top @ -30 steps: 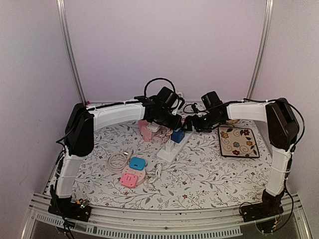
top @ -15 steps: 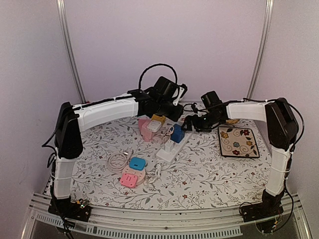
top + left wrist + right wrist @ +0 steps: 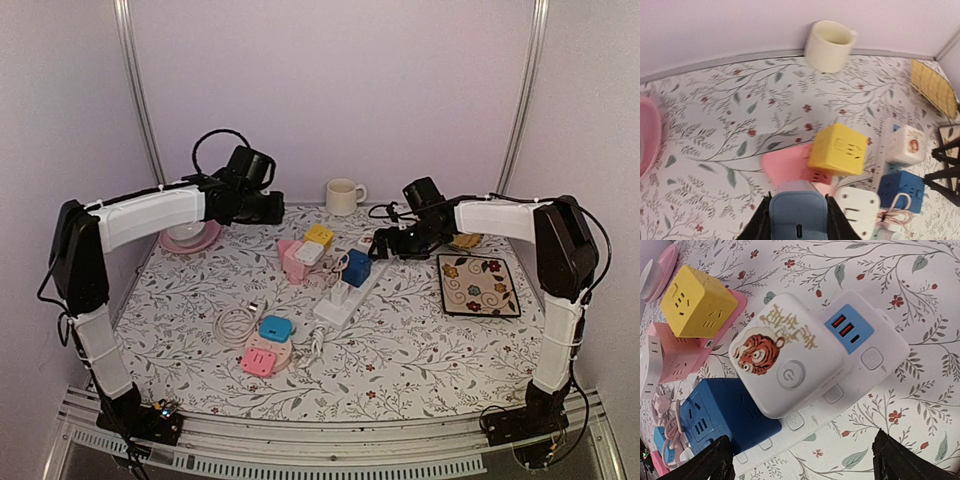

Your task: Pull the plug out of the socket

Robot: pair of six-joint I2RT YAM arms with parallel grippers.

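My left gripper (image 3: 272, 208) is shut on a blue-grey plug (image 3: 799, 216) and holds it in the air, left of and behind the socket cluster. Its jaws press both sides of the plug in the left wrist view. Below it lie a pink socket block (image 3: 785, 167) carrying a yellow cube (image 3: 838, 149) and a white adapter (image 3: 856, 207). My right gripper (image 3: 386, 243) is open, its jaws wide apart (image 3: 805, 460) over the far end of the white power strip (image 3: 860, 365). The strip carries a tiger-printed white cube (image 3: 785, 360) and a blue cube (image 3: 725, 415).
A cream mug (image 3: 343, 196) stands at the back wall. A pink bowl (image 3: 190, 235) sits at the back left. A floral mat (image 3: 477, 284) lies at the right. A coiled cable (image 3: 235, 322) and pink and blue adapters (image 3: 268, 345) lie at the front.
My left arm has swung left and back, away from the socket cluster, with the blue-grey plug in its jaws. My right arm has stayed over the power strip.
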